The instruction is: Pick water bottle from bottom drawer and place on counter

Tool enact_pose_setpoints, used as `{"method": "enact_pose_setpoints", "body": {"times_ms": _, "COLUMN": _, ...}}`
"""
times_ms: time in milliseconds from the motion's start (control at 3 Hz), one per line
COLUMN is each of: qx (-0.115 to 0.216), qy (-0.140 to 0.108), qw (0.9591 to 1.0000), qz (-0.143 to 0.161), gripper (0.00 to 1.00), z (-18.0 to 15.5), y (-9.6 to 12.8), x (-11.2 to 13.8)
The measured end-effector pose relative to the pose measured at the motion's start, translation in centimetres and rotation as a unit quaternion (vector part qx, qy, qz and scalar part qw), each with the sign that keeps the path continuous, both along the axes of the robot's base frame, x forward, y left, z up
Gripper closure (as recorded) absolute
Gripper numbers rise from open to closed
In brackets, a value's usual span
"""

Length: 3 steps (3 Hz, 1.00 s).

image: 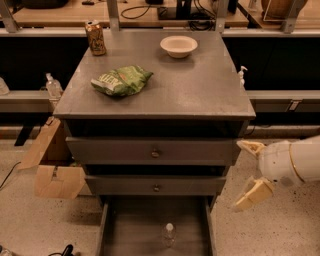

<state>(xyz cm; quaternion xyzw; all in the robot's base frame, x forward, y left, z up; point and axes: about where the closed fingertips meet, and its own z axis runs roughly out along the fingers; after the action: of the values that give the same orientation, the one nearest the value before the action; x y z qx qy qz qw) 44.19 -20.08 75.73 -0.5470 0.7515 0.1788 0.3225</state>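
The water bottle (168,234), small and clear with a white cap, stands upright on the flat grey floor of the open bottom drawer (130,230). The counter (195,85) is the grey metal cabinet top above it. My gripper (246,172) hangs to the right of the cabinet, level with the two upper drawers, above and right of the bottle. Its cream fingers (254,194) are spread apart and hold nothing.
On the counter lie a green chip bag (121,81), a white bowl (178,45) and a printed drink can (95,37). Pump-top bottles (52,85) stand on side shelves. A cardboard box (52,162) sits on the floor to the left. A wooden workbench (150,12) runs behind.
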Motion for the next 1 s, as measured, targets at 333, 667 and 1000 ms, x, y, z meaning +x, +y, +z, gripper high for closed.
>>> {"method": "enact_pose_setpoints", "body": {"times_ms": 333, "qx": 0.078, "qy": -0.058, "qw": 0.9945, "qz": -0.041, "gripper": 0.0, "z": -3.3, "y": -2.6, "x": 0.9}}
{"method": "enact_pose_setpoints", "body": {"times_ms": 667, "qx": 0.088, "qy": -0.088, "qw": 0.9916, "qz": -0.034, "gripper": 0.0, "z": -5.6, "y": -4.5, "x": -0.1}}
{"method": "enact_pose_setpoints", "body": {"times_ms": 1000, "qx": 0.081, "qy": -0.09, "qw": 0.9922, "qz": -0.026, "gripper": 0.0, "z": -5.2, "y": -4.0, "x": 0.1}}
